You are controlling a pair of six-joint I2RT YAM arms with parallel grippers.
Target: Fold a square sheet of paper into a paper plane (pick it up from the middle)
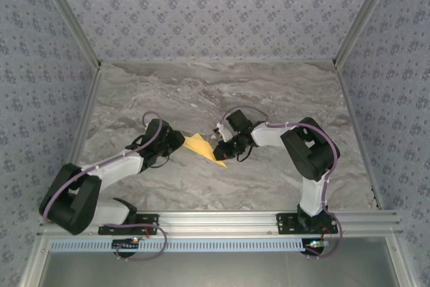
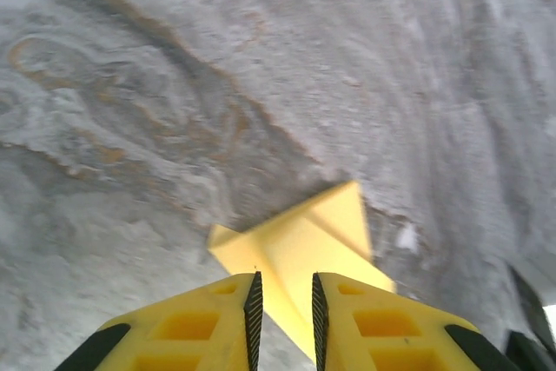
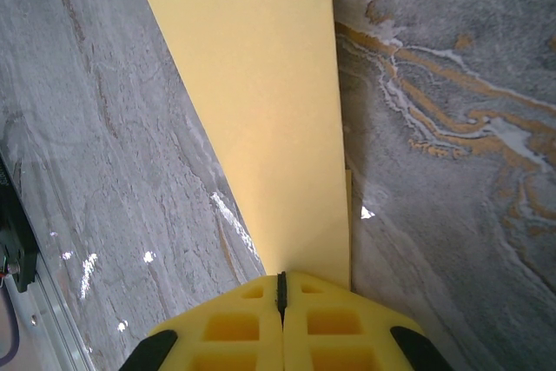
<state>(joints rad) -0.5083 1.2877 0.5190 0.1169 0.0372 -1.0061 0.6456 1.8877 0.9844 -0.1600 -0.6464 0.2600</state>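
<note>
The paper plane [image 1: 201,145] is a mustard-yellow sheet folded to a pointed dart, lying on the marble table [image 1: 222,92] between my two grippers. My left gripper [image 1: 180,141] is at its left end. In the left wrist view the plane [image 2: 300,245] lies below the narrow gap of that gripper [image 2: 282,306], whose jaws stand slightly apart. My right gripper [image 1: 220,150] is at the pointed near end. In the right wrist view the long folded strip [image 3: 261,110] runs away from that gripper [image 3: 281,282], whose yellow fingers are pressed together on its end.
Patterned walls [image 1: 215,5] close the table on three sides. An aluminium rail [image 1: 222,221] carrying both arm bases runs along the near edge. Bare marble lies behind and to either side of the grippers.
</note>
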